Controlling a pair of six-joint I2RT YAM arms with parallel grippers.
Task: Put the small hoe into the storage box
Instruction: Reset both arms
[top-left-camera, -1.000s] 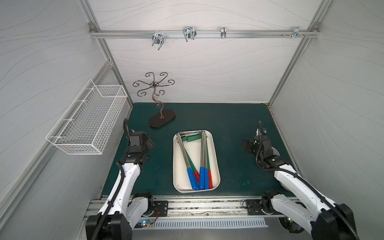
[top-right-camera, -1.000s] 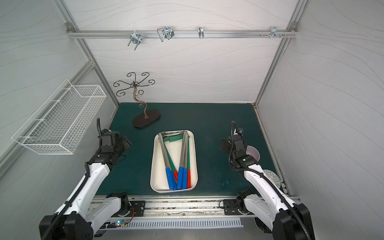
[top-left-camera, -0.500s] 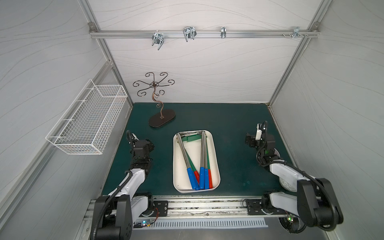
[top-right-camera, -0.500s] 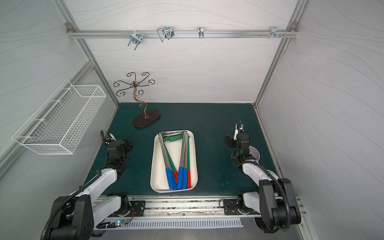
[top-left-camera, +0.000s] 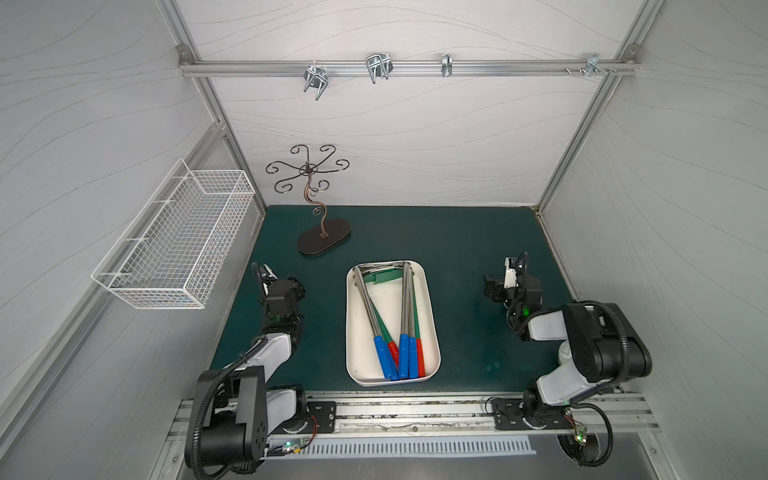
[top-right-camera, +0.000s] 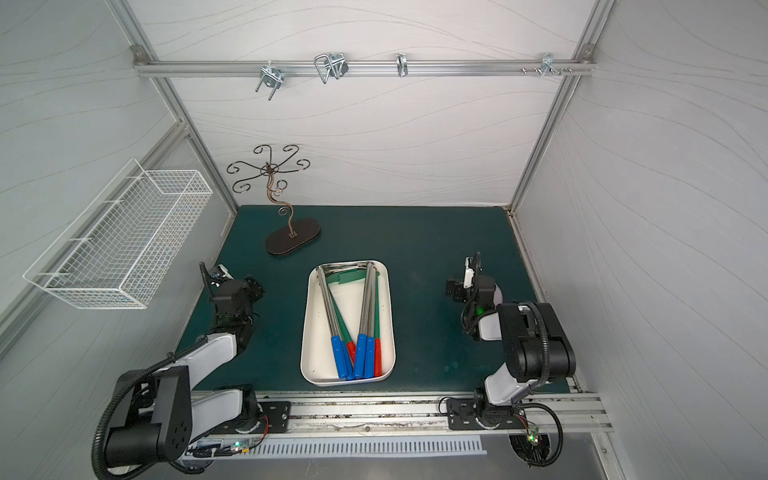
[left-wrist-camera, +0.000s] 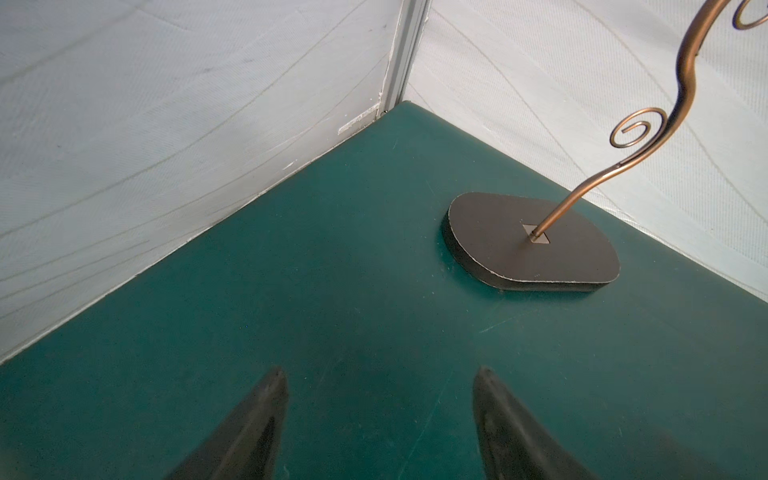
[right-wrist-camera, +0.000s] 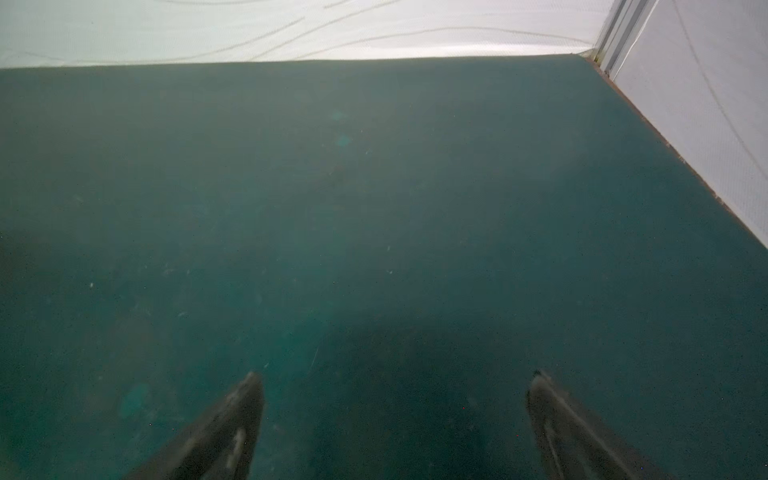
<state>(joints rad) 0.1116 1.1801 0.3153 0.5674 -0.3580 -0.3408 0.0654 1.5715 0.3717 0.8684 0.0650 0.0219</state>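
Looking down in both top views, the storage box sits mid-way across the green mat, with its long side running front to back. The small hoes are all lying inside it. Blue and red handles are bunched at the end nearest the arm bases, steel shafts fan out toward the far end, and green blades lie under them. Nothing sticks out over the rim as far as I can tell.

The left gripper has its fingers apart with just bare mat between them. Same deal for the right gripper, spread even wider and holding nothing. They sit on opposite sides of the box, both well apart from it.

View differences:
- **Top views:** only these show the box and hoes. They also show the white wire-mesh basket on the left wall and the aluminium rail with metal hooks across the back.
- **Left wrist cam:** it gets a close look at the bronze scroll-wire stand, with its dark oval base flat on the mat and the curly stem rising from a small square plate. The back corner of the walls is behind it.
- **Right wrist cam:** pretty much just mat and white wall, and it's a bit hazy.
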